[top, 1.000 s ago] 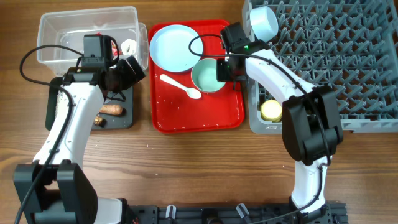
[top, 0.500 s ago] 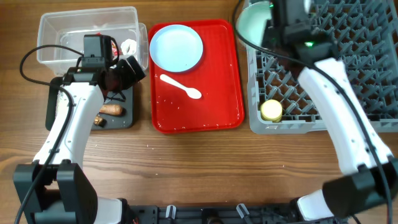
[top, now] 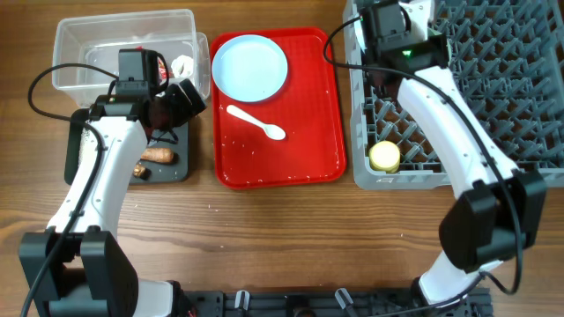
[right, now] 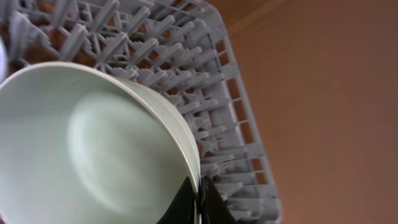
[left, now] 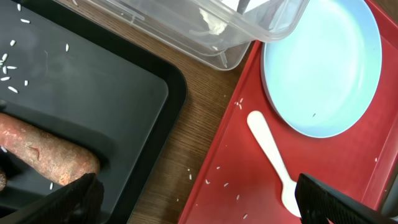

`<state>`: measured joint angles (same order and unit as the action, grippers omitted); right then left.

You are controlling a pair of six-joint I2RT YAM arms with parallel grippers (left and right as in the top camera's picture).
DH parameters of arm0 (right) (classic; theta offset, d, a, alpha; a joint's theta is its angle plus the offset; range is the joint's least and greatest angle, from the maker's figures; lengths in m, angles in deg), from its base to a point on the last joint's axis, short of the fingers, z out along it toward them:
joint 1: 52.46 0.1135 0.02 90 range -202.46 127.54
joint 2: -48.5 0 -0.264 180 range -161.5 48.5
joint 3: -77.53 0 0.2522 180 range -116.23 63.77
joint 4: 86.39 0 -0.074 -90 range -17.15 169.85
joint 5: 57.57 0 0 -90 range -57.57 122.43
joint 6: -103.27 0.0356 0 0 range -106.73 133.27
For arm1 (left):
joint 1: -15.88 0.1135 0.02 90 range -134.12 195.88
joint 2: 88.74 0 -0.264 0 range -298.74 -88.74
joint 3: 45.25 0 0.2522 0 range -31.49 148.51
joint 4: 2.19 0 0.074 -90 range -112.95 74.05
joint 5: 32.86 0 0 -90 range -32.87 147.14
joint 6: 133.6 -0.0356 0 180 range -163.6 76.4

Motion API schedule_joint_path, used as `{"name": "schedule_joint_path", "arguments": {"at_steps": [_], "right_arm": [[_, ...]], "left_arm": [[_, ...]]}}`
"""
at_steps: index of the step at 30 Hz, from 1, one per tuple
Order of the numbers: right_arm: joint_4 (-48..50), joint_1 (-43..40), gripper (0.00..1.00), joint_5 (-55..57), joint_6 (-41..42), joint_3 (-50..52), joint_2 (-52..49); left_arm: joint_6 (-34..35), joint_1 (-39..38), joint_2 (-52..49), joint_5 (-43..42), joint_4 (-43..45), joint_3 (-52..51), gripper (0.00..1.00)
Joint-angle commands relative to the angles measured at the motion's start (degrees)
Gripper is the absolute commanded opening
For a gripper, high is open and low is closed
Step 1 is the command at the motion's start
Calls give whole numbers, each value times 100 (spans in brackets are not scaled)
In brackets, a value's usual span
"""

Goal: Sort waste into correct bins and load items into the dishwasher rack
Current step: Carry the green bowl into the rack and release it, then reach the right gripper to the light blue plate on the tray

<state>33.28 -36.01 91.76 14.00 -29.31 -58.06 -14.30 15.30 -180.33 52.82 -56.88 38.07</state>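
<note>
My right gripper [right: 199, 200] is shut on the rim of a pale green bowl [right: 93, 149], held tilted over the back left corner of the grey dishwasher rack [right: 186, 56]. In the overhead view that gripper [top: 388, 19] hides the bowl above the rack [top: 502, 97]. A yellow cup [top: 384, 157] sits in the rack's front left. The pale blue plate [top: 251, 68] and white spoon [top: 256, 121] lie on the red tray [top: 300, 158]. My left gripper [left: 199, 208] is open and empty, between the black tray [left: 93, 81] and the red tray [left: 249, 193]. A carrot piece [left: 43, 155] and rice grains [left: 9, 62] lie in the black tray.
The clear tub [top: 123, 48] stands at the back left and holds crumpled tissue [top: 182, 64] and a red-and-white wrapper [top: 159, 67]. The black tray [top: 172, 167] lies in front of it. Loose rice grains dot the red tray and the wood beside it.
My right gripper has lifted the bowl off the red tray and carried it to the rack's back left corner. The left arm has not moved.
</note>
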Motion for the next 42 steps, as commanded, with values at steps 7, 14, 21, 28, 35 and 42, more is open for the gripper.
{"name": "schedule_joint_path", "arguments": {"at_steps": [7, 14, 21, 28, 35, 42], "right_arm": [[245, 59, 4, 538, -938, 48, -651], [365, 306, 4, 236, -960, 48, -811], [365, 424, 4, 74, -960, 48, -844], [98, 501, 4, -142, -966, 48, -841], [-269, 925, 5, -1034, -962, 48, -841], [-256, 1248, 80, -1340, -953, 48, -839]], "left_arm": [[-13, 37, 39, 57, 13, 63, 100], [-11, 37, 39, 57, 13, 63, 100], [-11, 37, 39, 57, 13, 63, 100], [-13, 37, 39, 57, 13, 63, 100], [-11, 37, 39, 57, 13, 63, 100], [-13, 37, 39, 57, 13, 63, 100]]}}
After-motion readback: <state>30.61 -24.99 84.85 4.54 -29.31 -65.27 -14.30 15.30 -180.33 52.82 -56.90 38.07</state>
